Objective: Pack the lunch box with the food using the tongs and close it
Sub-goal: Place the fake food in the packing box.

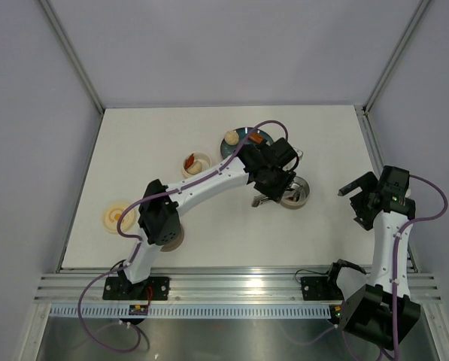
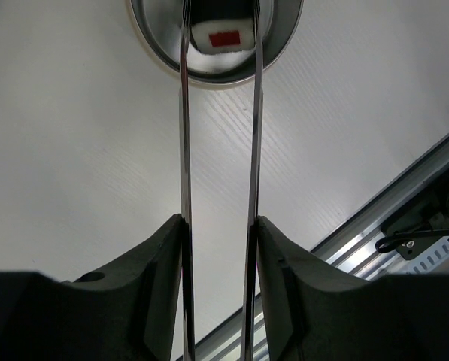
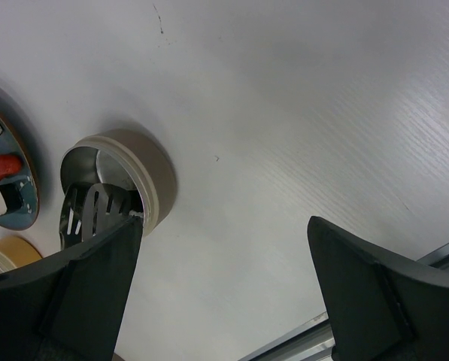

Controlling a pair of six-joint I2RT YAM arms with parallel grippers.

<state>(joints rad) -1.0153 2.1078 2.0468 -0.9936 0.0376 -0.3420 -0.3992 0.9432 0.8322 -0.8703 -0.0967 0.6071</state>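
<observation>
Over the lunch box (image 3: 145, 171), mid-table, the left gripper (image 2: 219, 222) is clamped on the tongs (image 2: 184, 150), fingers pressing both thin arms from outside. Tong tips reach down into the open steel box w/ a white sushi bit (image 2: 222, 37), red centre up, sitting btwn them. Can't tell whether the tips are pinching it or loose around it. It looks low in the box, so this drop-off is prob. nearly done. No other food shows in the box, tho the tongs hide part of the inside.

Left to pack, as far as visible: on the teal plate (image 1: 242, 135) a cream bun (image 1: 230, 137) and a red-orange sausage (image 1: 256, 138). The right wrist view also shows a white bit (image 3: 2, 199) on that plate. Beside the plate a small bowl (image 1: 207, 160) holds another red-orange pc (image 1: 189, 161); unclear if that counts.

Box has no lid on. A cream round disc (image 1: 115, 216) lies well apart to the left. It may be the lid, can't say. The right gripper (image 3: 224, 226) hangs w/ jaws wide apart, holding nothing, off to the right of the box.

Judgement: early-to-mid stage. Several pick-ups plus the closing are yet to do.
</observation>
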